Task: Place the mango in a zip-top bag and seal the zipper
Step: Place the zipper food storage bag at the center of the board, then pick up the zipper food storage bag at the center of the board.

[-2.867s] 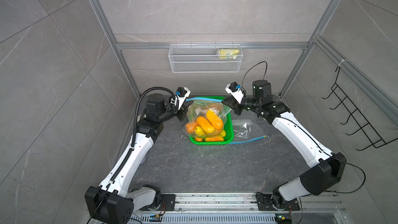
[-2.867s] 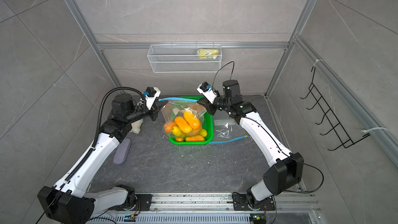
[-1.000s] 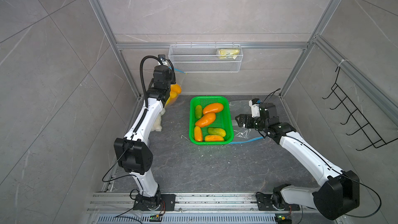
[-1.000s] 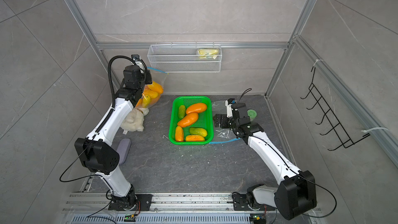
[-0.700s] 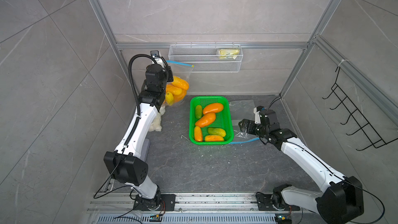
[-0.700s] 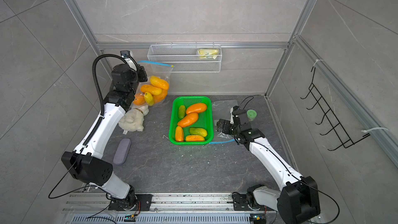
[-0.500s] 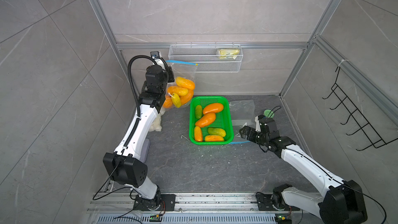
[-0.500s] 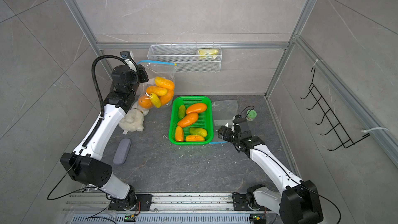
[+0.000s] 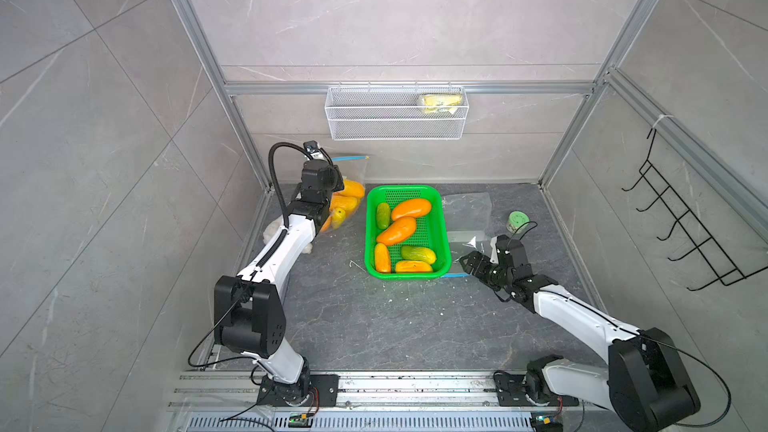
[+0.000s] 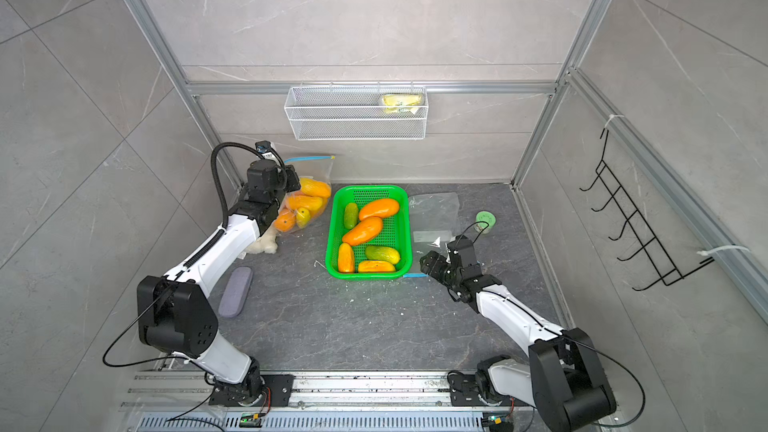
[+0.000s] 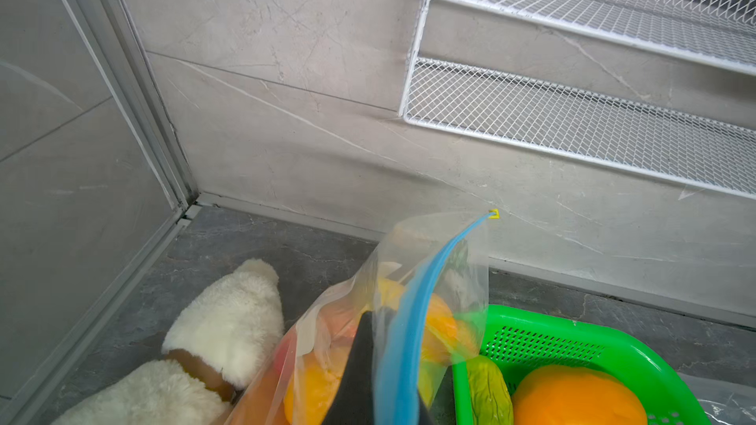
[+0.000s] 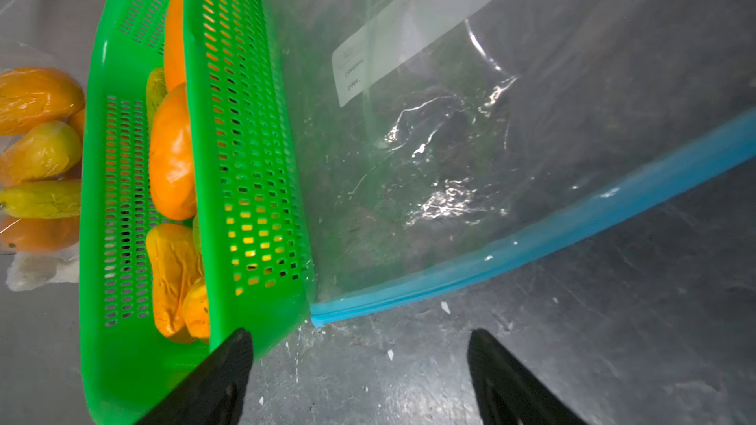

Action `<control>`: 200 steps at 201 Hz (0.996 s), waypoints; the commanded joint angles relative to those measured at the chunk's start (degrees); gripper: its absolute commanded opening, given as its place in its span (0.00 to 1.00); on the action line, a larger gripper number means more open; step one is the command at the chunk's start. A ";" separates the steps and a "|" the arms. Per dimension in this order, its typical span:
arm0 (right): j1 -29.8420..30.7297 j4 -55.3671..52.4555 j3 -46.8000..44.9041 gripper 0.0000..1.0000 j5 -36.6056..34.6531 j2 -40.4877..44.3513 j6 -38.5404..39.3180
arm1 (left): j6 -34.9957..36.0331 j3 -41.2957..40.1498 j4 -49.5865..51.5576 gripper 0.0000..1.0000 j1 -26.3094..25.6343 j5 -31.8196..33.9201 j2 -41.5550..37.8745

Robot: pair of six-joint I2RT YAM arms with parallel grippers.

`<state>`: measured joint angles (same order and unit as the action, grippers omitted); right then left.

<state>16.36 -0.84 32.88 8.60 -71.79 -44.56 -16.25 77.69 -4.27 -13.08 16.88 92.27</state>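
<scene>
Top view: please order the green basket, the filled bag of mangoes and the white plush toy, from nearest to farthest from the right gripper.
1. green basket: just beside the right gripper, towards the middle of the table.
2. filled bag: beyond the basket's other side, near the back wall.
3. plush toy: farthest, on the left arm's side, partly hidden under that arm.

Both top views: bright, even, diffuse light; shadows faint; focus sharp, with wide-angle bowing at frame edges. Right wrist view: glare patches on clear bag, centre frame; lower edge soft.
</scene>
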 commanded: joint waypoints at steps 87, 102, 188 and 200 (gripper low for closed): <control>-5.98 16.88 -2.83 0.59 -0.93 -12.46 -5.78 | -9.55 -5.15 16.03 1.00 1.13 -5.72 -11.76; -6.23 17.65 -2.81 0.55 -0.64 -13.01 -5.89 | -9.33 -7.53 15.91 1.00 1.15 -9.16 -14.60; -7.04 16.48 -1.65 0.39 -4.03 -13.24 -4.84 | -2.92 -20.73 7.19 1.00 -6.12 -19.35 -25.34; -7.15 16.97 -1.27 0.36 -4.63 -14.73 -5.22 | -1.88 -20.24 6.87 1.00 -7.57 -19.63 -24.86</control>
<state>9.61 16.29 30.24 6.63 -84.71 -50.00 -21.89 56.55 7.40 -18.39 -0.16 68.66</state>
